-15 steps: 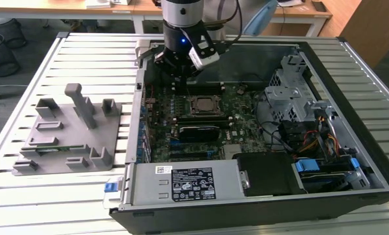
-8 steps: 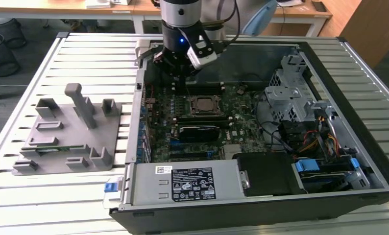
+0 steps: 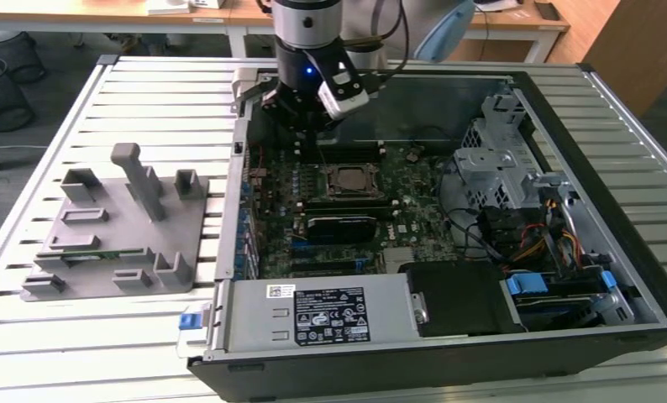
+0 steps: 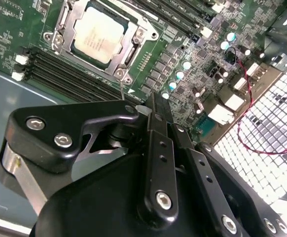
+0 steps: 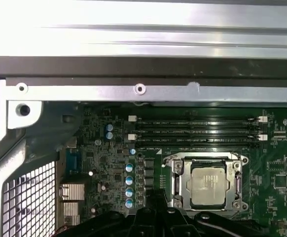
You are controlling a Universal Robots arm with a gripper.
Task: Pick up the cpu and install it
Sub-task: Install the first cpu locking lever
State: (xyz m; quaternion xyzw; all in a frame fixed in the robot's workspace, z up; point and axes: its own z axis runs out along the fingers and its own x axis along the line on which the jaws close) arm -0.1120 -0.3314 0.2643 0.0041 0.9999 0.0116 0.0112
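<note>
The cpu (image 3: 349, 182) lies flat in the motherboard's square socket, silver top up, with the metal socket frame (image 4: 133, 47) around it. In both wrist views the cpu (image 4: 98, 33) (image 5: 210, 185) shows bare, with nothing touching it. My gripper (image 3: 309, 136) hangs over the rear part of the board inside the open computer case, a little behind the socket and above it. In the second wrist view the black gripper (image 4: 151, 106) has its fingertips together with nothing between them, off to the side of the cpu.
The black memory slots (image 5: 197, 131) run beside the socket. The case wall (image 5: 143, 69) stands close behind the gripper. A drive cage (image 3: 501, 159), cables (image 3: 535, 243) and the power supply (image 3: 322, 315) crowd the exterior view's right and front. A grey fixture block (image 3: 115, 231) sits on the table at the left.
</note>
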